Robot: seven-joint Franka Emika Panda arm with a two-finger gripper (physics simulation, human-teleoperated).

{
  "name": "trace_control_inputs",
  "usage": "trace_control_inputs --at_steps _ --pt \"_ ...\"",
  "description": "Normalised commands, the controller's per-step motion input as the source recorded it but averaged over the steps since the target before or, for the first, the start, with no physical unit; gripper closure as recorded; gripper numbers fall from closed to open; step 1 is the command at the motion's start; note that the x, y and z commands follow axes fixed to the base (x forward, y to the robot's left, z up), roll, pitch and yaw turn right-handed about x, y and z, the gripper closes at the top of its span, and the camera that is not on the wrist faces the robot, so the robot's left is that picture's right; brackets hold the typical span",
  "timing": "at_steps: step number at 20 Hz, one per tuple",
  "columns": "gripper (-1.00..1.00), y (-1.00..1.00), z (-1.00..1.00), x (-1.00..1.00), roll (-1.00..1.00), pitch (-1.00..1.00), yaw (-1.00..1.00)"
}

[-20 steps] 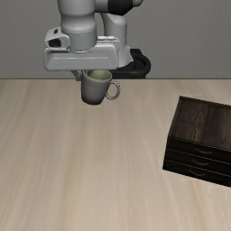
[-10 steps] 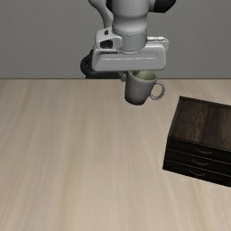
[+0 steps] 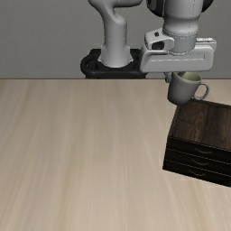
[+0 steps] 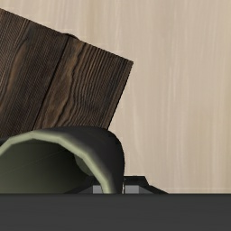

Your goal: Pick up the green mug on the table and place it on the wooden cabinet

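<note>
The gripper [image 3: 184,76] was closed on the rim of the green mug [image 3: 185,88]. It held the mug over the 12 o'clock edge of the wooden cabinet [image 3: 203,135], handle toward 3 o'clock in the exterior view. The pale wood-grain surface [image 3: 81,153] spread toward 9 o'clock, and a plain grey wall [image 3: 45,36] stood behind.

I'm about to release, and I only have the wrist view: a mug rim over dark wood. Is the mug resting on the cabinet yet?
Observer: No. In the exterior view the green mug hangs in the air, held by the gripper, near the far edge of the wooden cabinet and clear of its top.
Operator: Which way does the handle point?
Observer: The handle sticks out toward the exterior view's right.
</note>
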Motion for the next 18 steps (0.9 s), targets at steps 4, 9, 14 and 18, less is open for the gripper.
trace_control_inputs --at_steps 4,9,14,18 --pt "1.0 1.0 0.0 0.0 0.0 0.0 0.0" --pt "1.0 0.6 0.0 0.4 0.0 0.0 0.0" --pt "1.0 0.0 0.0 1.0 0.0 0.0 0.0" --pt "1.0 0.0 -0.75 -0.25 0.0 0.0 0.0"
